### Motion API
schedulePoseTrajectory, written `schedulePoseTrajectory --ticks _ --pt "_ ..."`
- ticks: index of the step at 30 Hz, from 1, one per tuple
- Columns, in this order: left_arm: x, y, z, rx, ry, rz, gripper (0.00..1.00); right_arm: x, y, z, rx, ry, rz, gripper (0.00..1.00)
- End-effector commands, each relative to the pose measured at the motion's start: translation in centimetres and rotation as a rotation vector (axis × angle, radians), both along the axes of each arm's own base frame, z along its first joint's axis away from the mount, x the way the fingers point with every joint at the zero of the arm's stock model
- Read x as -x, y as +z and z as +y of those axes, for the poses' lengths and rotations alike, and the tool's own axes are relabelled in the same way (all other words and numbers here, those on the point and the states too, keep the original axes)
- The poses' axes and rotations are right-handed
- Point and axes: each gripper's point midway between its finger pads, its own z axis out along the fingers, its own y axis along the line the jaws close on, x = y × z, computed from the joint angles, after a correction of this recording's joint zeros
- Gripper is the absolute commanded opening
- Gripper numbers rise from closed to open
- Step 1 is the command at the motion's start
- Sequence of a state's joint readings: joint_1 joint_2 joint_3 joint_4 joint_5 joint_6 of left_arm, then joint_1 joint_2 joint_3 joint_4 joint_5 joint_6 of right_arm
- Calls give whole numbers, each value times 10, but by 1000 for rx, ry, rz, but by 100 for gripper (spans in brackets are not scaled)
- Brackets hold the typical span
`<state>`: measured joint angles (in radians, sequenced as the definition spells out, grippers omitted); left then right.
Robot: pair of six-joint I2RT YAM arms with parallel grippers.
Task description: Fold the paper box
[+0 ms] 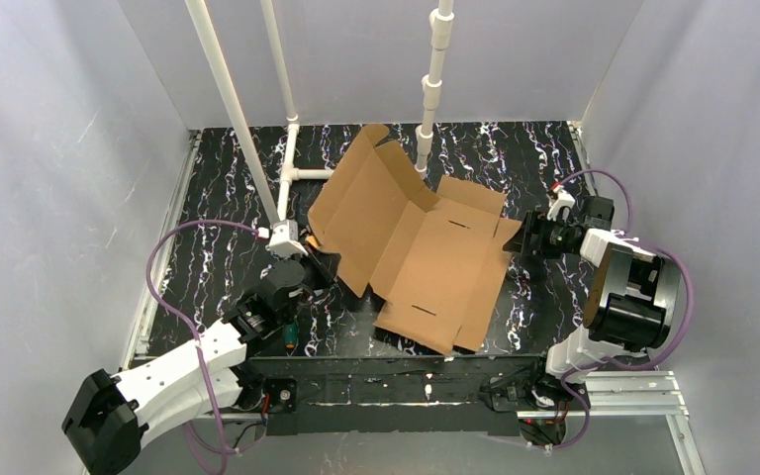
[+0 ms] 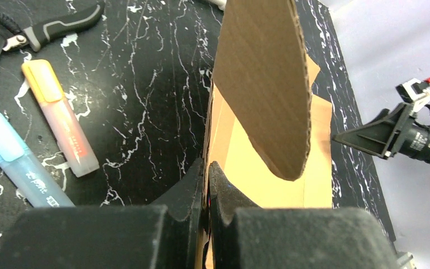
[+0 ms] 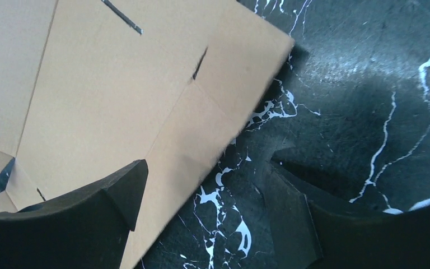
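**Left fingers pinch the raised flap, right fingers gape at the far edge**

The paper box is not yet a container. It is a brown sheet lying open in the middle of the black marbled table. The half toward 5 o'clock lies flat, and the half toward 11 o'clock tilts up near the white pipe frame.

The left gripper sits at the sheet's 9 o'clock corner. In the left wrist view its fingers are pressed together, with a thin edge of cardboard clamped between them. A rounded flap rises straight up from that grip toward 12 o'clock.

The right gripper is at the sheet's 3 o'clock edge with its fingers spread wide. In the right wrist view one finger hangs over the cardboard at 8 o'clock and the other over bare table at 4 o'clock. The sheet's edge runs between them. I cannot tell whether either finger touches it.

An orange marker, a blue marker and pliers lie on the table at 9 to 11 o'clock of the left fingers, apart from the cardboard.
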<state>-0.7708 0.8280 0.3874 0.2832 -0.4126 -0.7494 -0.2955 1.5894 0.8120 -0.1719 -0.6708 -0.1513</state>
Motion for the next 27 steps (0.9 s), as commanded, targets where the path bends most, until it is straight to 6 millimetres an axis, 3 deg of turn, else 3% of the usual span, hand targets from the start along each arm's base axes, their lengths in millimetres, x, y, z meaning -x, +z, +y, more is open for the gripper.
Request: schedulePoseTrajectory --ticks 1,12,20,27 --pt "6 4 -6 12 -31 -12 0 -11 -1 0 2 -33 -11 82" --pt "1 20 -3 -88 -50 -91 0 -8 7 -18 34 -71 -31 84" --pt "-10 40 -14 -233 -125 -184 0 -4 18 -15 26 -6 -68 84" --pt "-13 52 -19 -258 -155 -230 0 -1 11 -14 20 -1 -44 81"
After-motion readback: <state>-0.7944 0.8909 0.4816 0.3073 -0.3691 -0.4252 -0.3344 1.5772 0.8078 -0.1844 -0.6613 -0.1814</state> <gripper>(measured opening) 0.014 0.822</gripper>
